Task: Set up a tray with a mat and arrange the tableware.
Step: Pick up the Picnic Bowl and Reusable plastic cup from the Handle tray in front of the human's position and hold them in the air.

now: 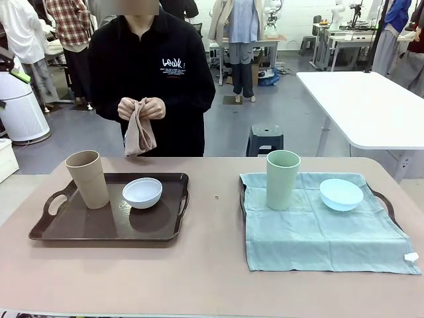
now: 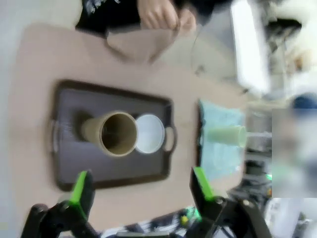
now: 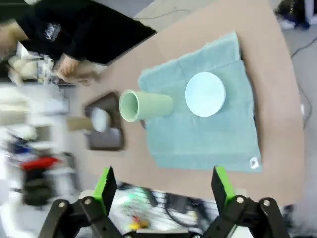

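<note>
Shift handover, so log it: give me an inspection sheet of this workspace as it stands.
Surface: tan table, two trays side by side on it.
Job's things: tan cup and white bowl upright on the brown tray, no mat under them; pale green cup and light blue bowl on the green mat covering the second tray; at the far side a person's hands hold a tan cloth.
Clutter: one small dark speck on the table.
Grippers: left gripper open, looking down on the brown tray; right gripper open, looking down on the green mat.
Cables: nothing seen on the table.
Surroundings: white table, dark stool.
</note>
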`<state>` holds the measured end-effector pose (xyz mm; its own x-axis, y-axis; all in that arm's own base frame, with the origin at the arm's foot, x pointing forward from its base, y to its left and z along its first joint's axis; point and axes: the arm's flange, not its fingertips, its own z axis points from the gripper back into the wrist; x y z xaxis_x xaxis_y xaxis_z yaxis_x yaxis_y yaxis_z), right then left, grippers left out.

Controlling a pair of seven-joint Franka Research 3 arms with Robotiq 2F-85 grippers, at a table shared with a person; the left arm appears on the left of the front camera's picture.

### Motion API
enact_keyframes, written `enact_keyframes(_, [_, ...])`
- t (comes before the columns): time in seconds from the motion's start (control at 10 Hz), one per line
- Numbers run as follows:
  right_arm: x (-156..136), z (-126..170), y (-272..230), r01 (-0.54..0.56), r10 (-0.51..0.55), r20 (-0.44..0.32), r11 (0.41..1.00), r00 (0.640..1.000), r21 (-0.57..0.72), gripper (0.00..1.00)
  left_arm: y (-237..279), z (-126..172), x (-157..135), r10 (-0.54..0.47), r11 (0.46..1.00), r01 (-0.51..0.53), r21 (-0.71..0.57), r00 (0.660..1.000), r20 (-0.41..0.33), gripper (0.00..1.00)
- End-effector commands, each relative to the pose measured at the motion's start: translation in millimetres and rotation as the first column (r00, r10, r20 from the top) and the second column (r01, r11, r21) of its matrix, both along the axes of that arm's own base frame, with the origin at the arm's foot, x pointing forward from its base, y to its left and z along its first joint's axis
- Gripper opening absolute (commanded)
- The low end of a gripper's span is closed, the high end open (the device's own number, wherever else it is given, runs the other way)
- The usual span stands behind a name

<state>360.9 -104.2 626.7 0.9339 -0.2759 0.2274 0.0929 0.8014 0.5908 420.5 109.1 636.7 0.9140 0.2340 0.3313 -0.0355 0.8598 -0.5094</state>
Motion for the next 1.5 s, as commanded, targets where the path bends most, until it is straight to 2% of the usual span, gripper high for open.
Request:
enact_keyframes(0.0, [10.7,3.3,109.9,-0.121,0.138,0.031,0.943,0.99,-0.31,1.0,-7.8,36.1,-5.2,-0.311,0.881,0.259,0.397,0.948,0.071,1.0])
enact_keyframes(0.1, [15.0,-1.8,153.3,-0.201,0.219,0.019,0.925,0.976,-0.322,1.0,-17.4,43.6,-11.2,-0.49,0.779,0.461,0.425,0.871,-0.047,1.0])
enact_keyframes(0.2, [10.4,-3.0,171.2,-0.282,0.285,-0.028,0.925,0.958,-0.253,1.0,-21.1,50.9,-13.3,-0.517,0.799,0.533,0.277,0.845,-0.135,1.0])
enact_keyframes(0.3, [-0.5,21.5,138.5,-0.17,0.184,0.028,0.949,0.983,-0.264,1.0,-24.3,42.7,-10.0,-0.213,0.947,0.211,0.242,0.977,-0.017,1.0])
enact_keyframes(0.4, [-0.5,21.5,138.5,-0.17,0.184,0.028,0.949,0.983,-0.264,1.0,-24.3,42.7,-10.0,-0.213,0.947,0.211,0.242,0.977,-0.017,1.0])
enact_keyframes(0.5, [-1.8,14.0,194.7,-0.259,0.272,0.005,0.921,0.962,-0.292,1.0,-33.0,50.8,-18.0,-0.364,0.888,0.372,0.272,0.928,-0.08,1.0])
enact_keyframes(0.6, [4.6,10.2,196.2,-0.285,0.289,-0.038,0.898,0.956,-0.335,1.0,-28.0,36.0,1.8,-0.47,0.845,0.464,0.267,0.882,-0.046,1.0])
enact_keyframes(0.7, [13.7,8.8,236.5,-0.389,0.408,-0.041,0.83,0.912,-0.399,1.0,-31.4,31.8,22.0,-0.566,0.779,0.553,0.297,0.823,-0.047,1.0])
enact_keyframes(0.8, [31.1,-1.9,307.4,-0.423,0.436,-0.081,0.785,0.896,-0.453,1.0,-37.6,28.2,30.6,-0.698,0.644,0.665,0.379,0.713,-0.065,1.0])
enact_keyframes(0.9, [38.4,-9.4,347.8,-0.437,0.445,-0.102,0.766,0.89,-0.472,1.0,-38.3,20.7,33.8,-0.814,0.483,0.769,0.419,0.57,-0.11,1.0])
enact_keyframes(1.0, [51.4,-21.7,405.1,-0.425,0.415,-0.138,0.751,0.899,-0.506,1.0,-42.1,5.4,40.5,-0.89,0.321,0.846,0.425,0.423,-0.169,1.0])
enact_keyframes(1.1, [58.5,-33.7,448.6,-0.482,0.455,-0.182,0.729,0.872,-0.486,1.0,-53.1,-11.5,46.0,-0.935,0.216,0.889,0.403,0.307,-0.177,1.0])
enact_keyframes(1.2, [56.5,-46.2,476.4,-0.569,0.531,-0.226,0.677,0.817,-0.467,1.0,-53.8,-20.2,47.3,-0.965,0.178,0.912,0.37,0.235,-0.114,1.0])
enact_keyframes(1.3, [20.7,-41.9,428.3,-0.491,0.489,-0.131,0.742,0.862,-0.457,1.0,-60.3,-15.7,37.6,-0.957,0.257,0.899,0.355,0.287,-0.032,1.0])
enact_keyframes(1.4, [20.7,-41.9,428.3,-0.491,0.489,-0.131,0.742,0.862,-0.457,1.0,-63.9,-23.0,46.4,-0.933,0.257,0.891,0.375,0.329,-0.143,1.0])
